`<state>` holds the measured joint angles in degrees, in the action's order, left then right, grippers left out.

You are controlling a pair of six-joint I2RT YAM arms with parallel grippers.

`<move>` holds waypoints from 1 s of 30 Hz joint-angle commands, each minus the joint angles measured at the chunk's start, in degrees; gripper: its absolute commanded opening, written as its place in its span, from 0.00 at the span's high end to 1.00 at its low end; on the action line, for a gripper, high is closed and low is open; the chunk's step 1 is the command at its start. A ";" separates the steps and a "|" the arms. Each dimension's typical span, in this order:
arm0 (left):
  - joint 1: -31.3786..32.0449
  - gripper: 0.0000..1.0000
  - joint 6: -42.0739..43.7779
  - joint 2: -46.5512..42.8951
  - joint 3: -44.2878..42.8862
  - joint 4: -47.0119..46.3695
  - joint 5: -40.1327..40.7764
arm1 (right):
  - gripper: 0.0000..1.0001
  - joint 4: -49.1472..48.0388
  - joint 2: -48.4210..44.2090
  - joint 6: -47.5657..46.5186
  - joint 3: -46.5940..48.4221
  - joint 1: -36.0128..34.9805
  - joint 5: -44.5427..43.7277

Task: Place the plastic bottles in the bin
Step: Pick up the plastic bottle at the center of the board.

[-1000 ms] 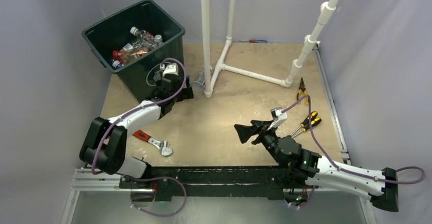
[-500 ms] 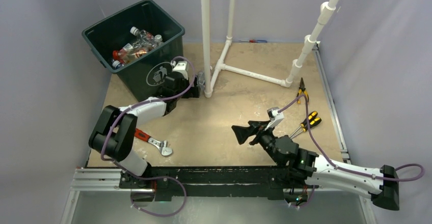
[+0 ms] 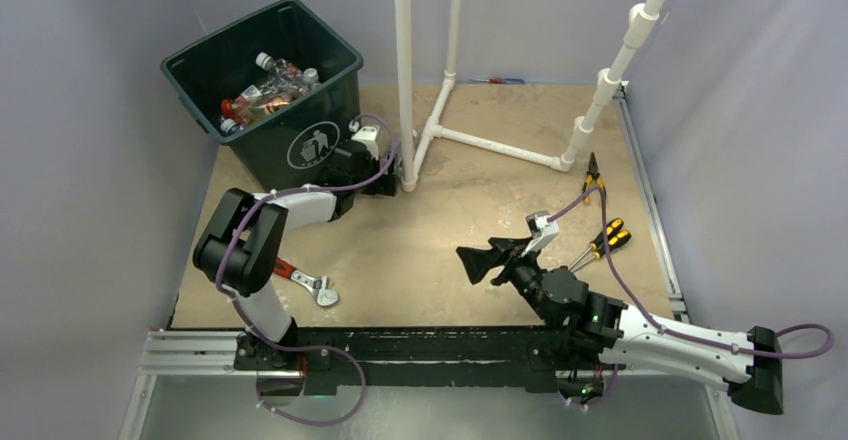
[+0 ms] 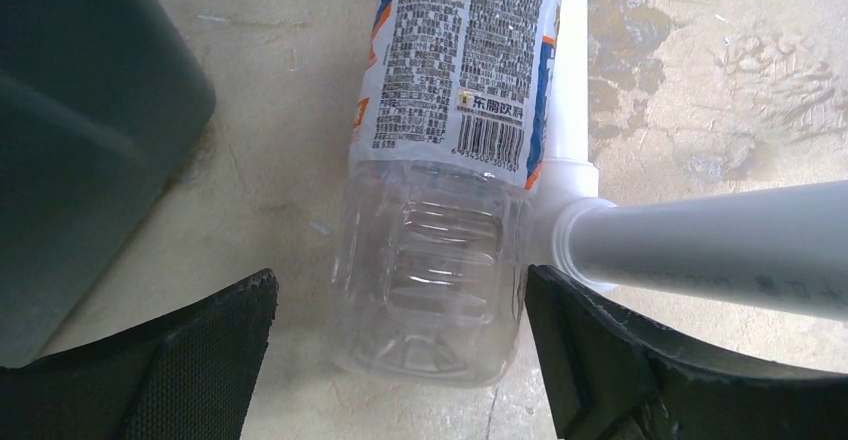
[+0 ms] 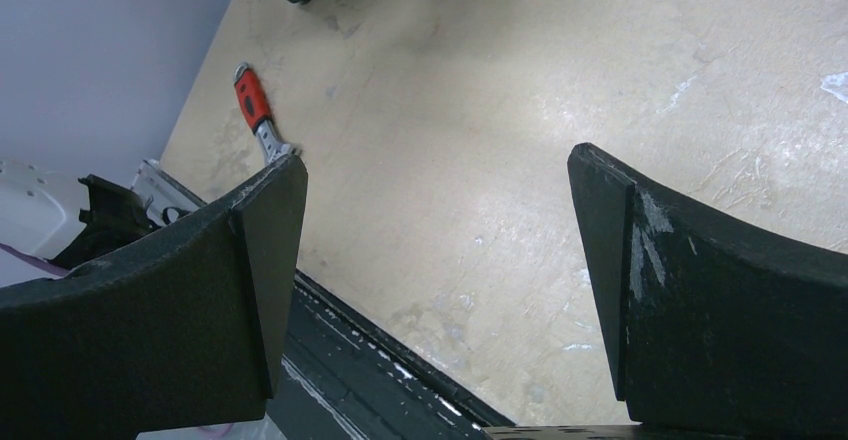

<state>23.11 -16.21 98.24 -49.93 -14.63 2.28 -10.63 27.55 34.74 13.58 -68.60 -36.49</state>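
Clear plastic labelled bottle (image 4: pixel 440 190) mid-frame, lying on tan bench (image 4: pixel 700 80) against white pipe (image 4: pixel 700 250); straddles it with wide left end effector (image 4: pixel 400 300); holds right end effector (image 5: pixel 437 165) wide, empty.

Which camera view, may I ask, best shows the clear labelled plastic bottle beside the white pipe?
The left wrist view: the clear labelled plastic bottle lies close-up inside the open left pincer. The top view largely hides it behind that pincer; the right wrist view misses it.
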 commanded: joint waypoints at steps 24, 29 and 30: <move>-0.35 0.59 -4.06 -14.12 8.13 5.07 0.49 | 0.01 -0.40 -0.57 -0.08 1.13 0.04 0.55; -0.35 0.64 -8.81 -29.96 11.64 18.96 0.55 | 0.01 -5.78 3.92 -0.08 1.56 0.04 3.41; -0.25 0.64 -9.56 -33.04 11.77 21.91 0.21 | 0.01 -6.51 5.22 0.27 2.21 0.04 4.14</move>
<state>23.05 -21.19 75.33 -38.94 -3.68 1.91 -11.05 29.50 34.92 13.58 -68.60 -35.16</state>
